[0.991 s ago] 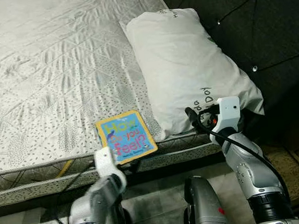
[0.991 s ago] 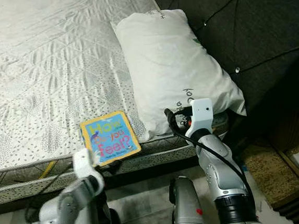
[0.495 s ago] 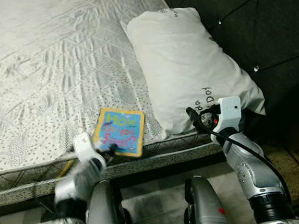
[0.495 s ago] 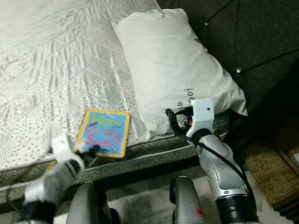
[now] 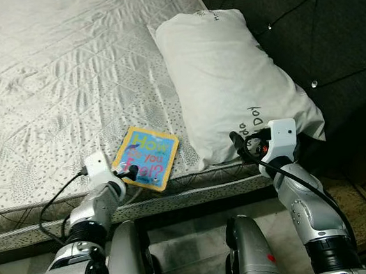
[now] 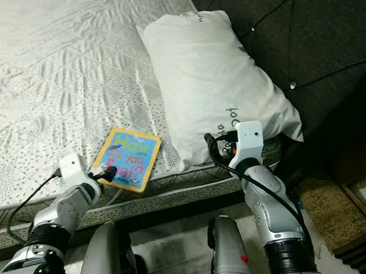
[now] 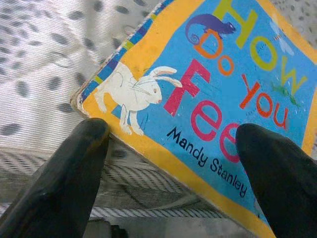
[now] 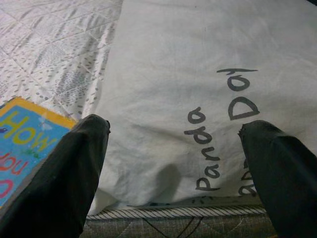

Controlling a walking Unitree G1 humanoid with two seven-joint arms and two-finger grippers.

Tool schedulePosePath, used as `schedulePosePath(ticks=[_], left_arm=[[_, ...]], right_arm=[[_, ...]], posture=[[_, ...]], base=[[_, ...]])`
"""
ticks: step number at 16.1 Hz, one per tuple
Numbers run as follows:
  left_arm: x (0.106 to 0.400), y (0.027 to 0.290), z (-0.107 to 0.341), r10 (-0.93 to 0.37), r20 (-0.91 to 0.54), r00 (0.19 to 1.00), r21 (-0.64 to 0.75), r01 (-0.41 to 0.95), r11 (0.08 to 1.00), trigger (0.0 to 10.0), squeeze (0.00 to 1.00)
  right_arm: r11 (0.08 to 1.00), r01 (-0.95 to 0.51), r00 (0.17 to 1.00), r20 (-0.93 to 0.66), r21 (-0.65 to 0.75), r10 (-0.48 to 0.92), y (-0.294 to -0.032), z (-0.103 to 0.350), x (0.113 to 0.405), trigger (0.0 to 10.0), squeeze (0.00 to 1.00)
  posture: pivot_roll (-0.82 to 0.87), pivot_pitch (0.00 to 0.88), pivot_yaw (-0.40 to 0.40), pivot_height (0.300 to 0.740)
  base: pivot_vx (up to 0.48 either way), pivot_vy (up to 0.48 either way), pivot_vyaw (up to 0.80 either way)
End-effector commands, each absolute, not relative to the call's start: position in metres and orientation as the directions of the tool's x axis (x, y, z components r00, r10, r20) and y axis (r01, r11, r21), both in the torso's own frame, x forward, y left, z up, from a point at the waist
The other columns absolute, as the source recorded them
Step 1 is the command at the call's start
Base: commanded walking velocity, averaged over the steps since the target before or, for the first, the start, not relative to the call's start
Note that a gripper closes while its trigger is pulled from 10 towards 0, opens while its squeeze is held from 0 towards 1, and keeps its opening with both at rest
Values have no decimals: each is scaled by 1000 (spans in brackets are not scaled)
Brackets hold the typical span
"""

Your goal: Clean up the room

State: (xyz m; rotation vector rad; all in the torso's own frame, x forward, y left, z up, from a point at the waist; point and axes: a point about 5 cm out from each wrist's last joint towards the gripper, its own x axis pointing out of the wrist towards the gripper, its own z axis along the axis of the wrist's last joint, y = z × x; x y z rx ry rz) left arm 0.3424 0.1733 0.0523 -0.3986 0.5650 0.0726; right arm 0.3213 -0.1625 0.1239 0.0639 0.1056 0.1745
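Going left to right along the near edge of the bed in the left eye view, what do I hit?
Left pincer → children's book "How Do You Feel?" → white pillow → right pincer at the pillow's near end → dark tufted headboard.

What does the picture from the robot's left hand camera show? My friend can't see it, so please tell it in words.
A children's book with a blue cover, orange border and a white rabbit lies on the spotted bed cover at the mattress edge. The left gripper is open, one black finger at the book's corner and the other over its cover.
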Motion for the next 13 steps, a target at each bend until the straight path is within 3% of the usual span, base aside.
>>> schedulePosePath(ticks=[1, 6, 13], left_arm=[[342, 159, 49, -97, -542, 835, -357, -124, 926, 10000, 0], [334, 136, 36, -167, -556, 814, -333, -34, 942, 10000, 0], [344, 131, 45, -152, -534, 832, -318, -31, 948, 10000, 0]], right_arm=[[986, -158, 982, -91, 61, 163, -167, 127, 321, 10000, 0], [986, -157, 983, -89, 64, 162, -166, 127, 320, 10000, 0], [987, -146, 985, -87, 61, 151, -168, 128, 319, 10000, 0]], posture=[[-101, 137, -29, 585], [-97, 138, -28, 585], [-109, 141, -23, 585]], base=[[0, 0, 0], [0, 0, 0], [0, 0, 0]])
